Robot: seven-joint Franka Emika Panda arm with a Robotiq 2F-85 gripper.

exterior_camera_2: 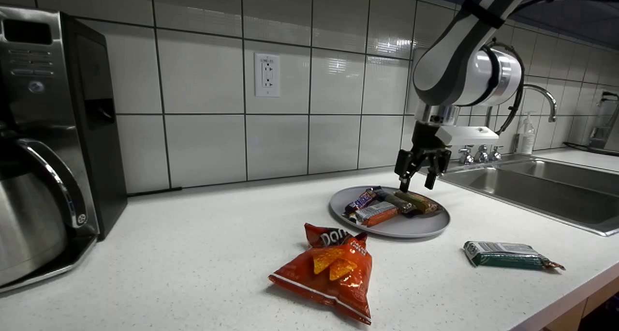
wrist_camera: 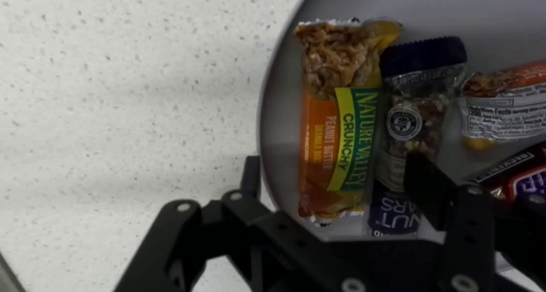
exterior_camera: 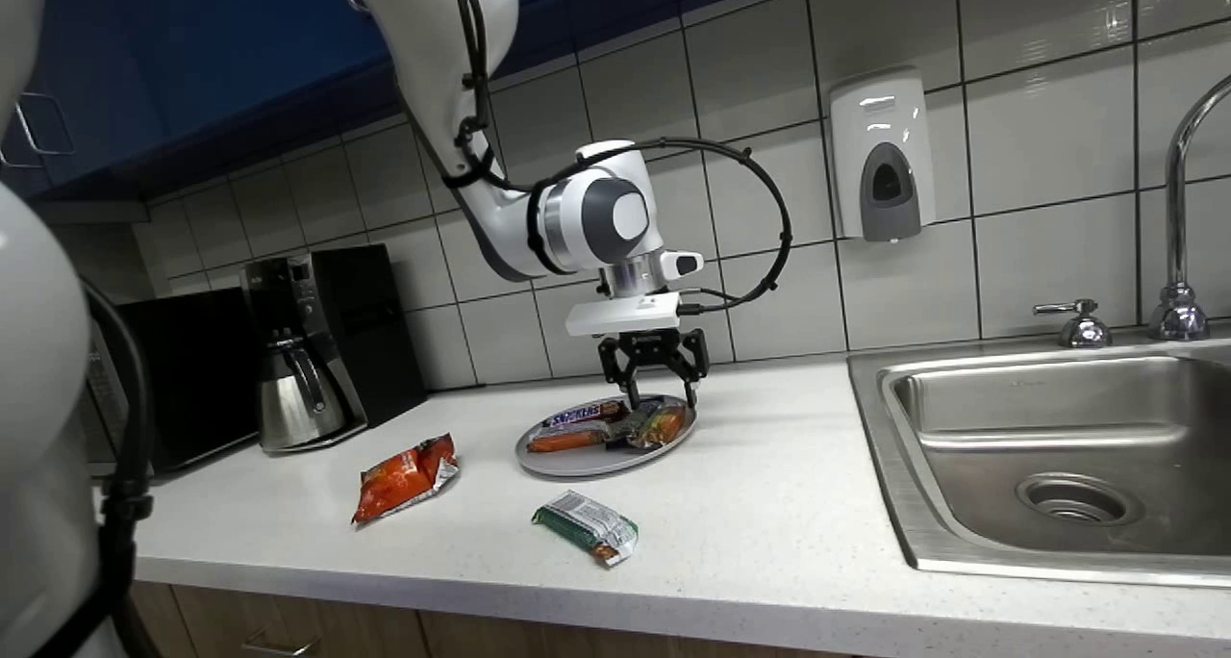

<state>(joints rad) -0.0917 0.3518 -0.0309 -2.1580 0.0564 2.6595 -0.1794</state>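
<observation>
My gripper point(exterior_camera: 662, 401) is open and empty, pointing down over the right part of a grey round plate point(exterior_camera: 577, 463). In the wrist view its fingers point(wrist_camera: 335, 168) stand wide apart. One is outside the plate's rim, and the other is above the dark nut bar point(wrist_camera: 409, 117). The orange and green Nature Valley bar point(wrist_camera: 337, 134) lies between them on the plate. I cannot tell whether a finger touches anything. An orange-wrapped bar point(exterior_camera_2: 379, 215) and a Snickers point(exterior_camera_2: 361, 201) also lie on the plate. The plate and gripper show in both exterior views.
A red Doritos bag point(exterior_camera_2: 333, 273) and a green-wrapped bar point(exterior_camera_2: 505, 255) lie on the white counter point(exterior_camera: 750, 543) in front of the plate. A coffee maker point(exterior_camera: 308, 379) stands at the left. A steel sink point(exterior_camera: 890, 466) is at the right, and a tiled wall point(exterior_camera_2: 203, 79) is behind.
</observation>
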